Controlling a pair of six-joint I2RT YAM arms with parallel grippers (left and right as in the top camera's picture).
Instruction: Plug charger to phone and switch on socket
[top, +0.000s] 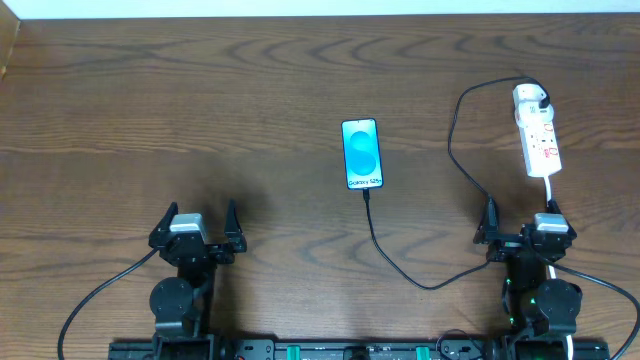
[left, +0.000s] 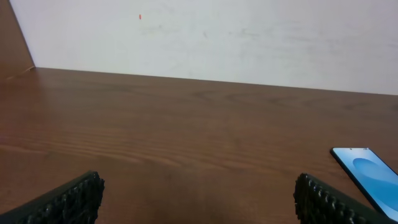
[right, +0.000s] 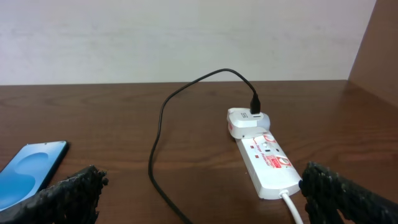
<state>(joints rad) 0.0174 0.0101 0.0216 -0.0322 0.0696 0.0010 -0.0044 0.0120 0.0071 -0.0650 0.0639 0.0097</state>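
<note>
From overhead, the phone (top: 361, 154) lies face up near the middle of the table (top: 200, 90), screen lit blue. The charger (top: 451, 135) runs from the phone's near edge toward the near side, loops right, then climbs to the far end of the socket (top: 537, 130) at far right. The left gripper (top: 200, 210) sits at near left with its jaws spread wide and empty, the phone well off to its far right. The right gripper (top: 521, 213) sits at near right, also wide and empty, with the socket just beyond it and the socket's white cord (top: 550, 185) passing its right finger.

In the left wrist view, the left gripper (left: 196, 205) gapes over bare wood. The phone (left: 367, 174) shows at the right edge.

In the right wrist view, the right gripper (right: 205, 199) stands wide. The socket (right: 264, 158) lies ahead and right, the charger (right: 160, 124) plugged into a white adapter (right: 245, 121) at its far end. The phone (right: 28, 171) lies at left.
</note>
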